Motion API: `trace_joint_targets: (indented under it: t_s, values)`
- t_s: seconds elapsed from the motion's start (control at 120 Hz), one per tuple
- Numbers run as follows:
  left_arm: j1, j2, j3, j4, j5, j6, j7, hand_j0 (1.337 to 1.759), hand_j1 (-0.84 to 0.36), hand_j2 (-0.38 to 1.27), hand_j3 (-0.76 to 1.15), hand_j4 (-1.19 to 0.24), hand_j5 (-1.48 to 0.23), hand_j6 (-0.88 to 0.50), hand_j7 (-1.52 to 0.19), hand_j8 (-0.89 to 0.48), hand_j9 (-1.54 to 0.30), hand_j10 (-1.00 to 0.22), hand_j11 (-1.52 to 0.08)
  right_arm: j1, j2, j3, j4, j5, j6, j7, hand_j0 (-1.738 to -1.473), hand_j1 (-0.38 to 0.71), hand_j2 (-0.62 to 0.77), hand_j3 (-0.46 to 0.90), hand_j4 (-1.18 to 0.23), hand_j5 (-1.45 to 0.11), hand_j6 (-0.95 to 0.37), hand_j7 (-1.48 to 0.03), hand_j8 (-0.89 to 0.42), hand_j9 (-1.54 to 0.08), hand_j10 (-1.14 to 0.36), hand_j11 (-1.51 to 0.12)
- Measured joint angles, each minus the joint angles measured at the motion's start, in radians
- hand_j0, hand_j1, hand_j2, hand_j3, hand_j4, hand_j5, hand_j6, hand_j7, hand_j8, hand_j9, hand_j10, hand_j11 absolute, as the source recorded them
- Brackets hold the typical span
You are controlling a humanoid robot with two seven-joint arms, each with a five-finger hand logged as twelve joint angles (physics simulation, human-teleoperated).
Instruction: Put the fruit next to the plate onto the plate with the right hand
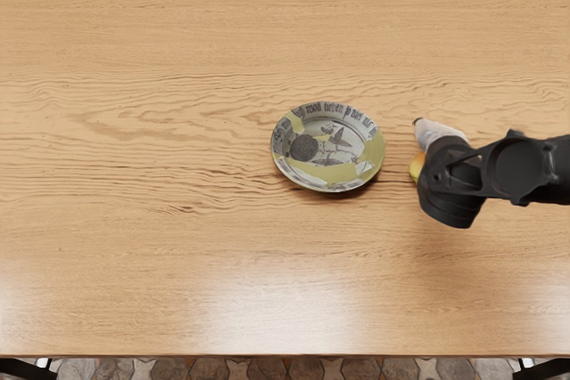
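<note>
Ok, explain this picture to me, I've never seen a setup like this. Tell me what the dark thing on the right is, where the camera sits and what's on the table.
This is a simulator's render, seen from the head of a humanoid robot that looks down at a slant on a wooden table. The dark thing is the robot's right arm, coming in from the right edge; its right hand is the paler part at the end. A patterned plate lies near the middle, with no fruit on it. Right of the plate and apart from it, a bit of yellow-orange fruit shows beneath the hand; most of it is hidden. Whether the hand grips it cannot be told. The left arm is not in view.
</note>
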Motion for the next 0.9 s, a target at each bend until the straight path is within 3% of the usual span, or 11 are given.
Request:
trace_joint_targets:
  t_s: [0.333,0.9]
  values:
    - [0.0,0.0,0.0,0.0,0.0,0.0,0.0,1.658,0.35,0.0,0.0,0.0,0.0,0.0,0.0,0.0,0.0,0.0,0.0,0.017,-0.018,0.035,0.053,-0.014,0.0,0.0,-1.658,-0.11,-0.04,0.0,-0.2,-0.26,-0.2,-0.25,-0.2,-0.25,-0.2,-0.25]
    - [0.0,0.0,0.0,0.0,0.0,0.0,0.0,1.658,0.35,0.0,0.0,0.0,0.0,0.0,0.0,0.0,0.0,0.0,0.0,0.002,-0.098,0.029,0.075,-0.016,0.0,0.0,-1.658,0.07,-0.06,0.0,-0.36,-0.47,-0.36,-0.47,-0.36,-0.47,-0.36,-0.47]
